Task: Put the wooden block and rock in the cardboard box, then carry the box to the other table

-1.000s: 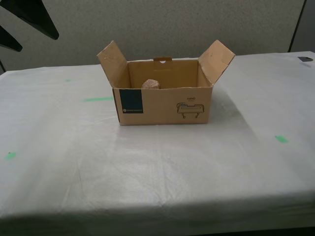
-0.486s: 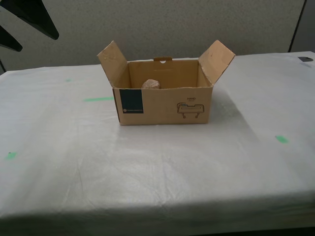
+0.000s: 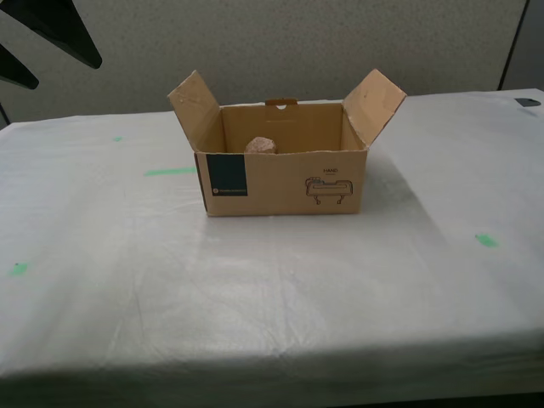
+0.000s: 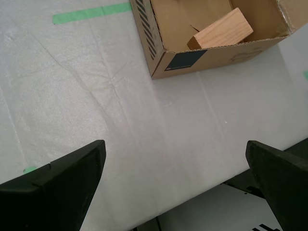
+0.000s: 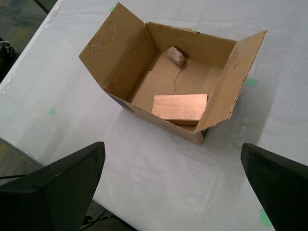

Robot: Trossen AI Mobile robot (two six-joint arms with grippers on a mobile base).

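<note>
The cardboard box (image 3: 280, 183) stands open on the white-draped table (image 3: 255, 289), side flaps raised. The rock (image 3: 261, 146) peeks over its front wall. In the first wrist view the rock (image 5: 176, 56) lies at one end of the box (image 5: 120, 57) floor, and the wooden block (image 5: 180, 107) leans against the opposite wall. My first gripper (image 5: 166, 192) hangs open high above the table, short of the box, holding nothing. My second gripper (image 4: 168, 185) is also open and empty over the cloth, away from the box (image 4: 159, 29), where the block (image 4: 221, 30) shows inside.
Green tape marks (image 3: 170, 172) (image 3: 486, 240) (image 3: 17, 269) dot the cloth. A grey partition stands behind the table. Dark parts of an arm (image 3: 51, 30) hang at the exterior view's upper left. A small dark object (image 3: 527, 102) lies at the far right edge.
</note>
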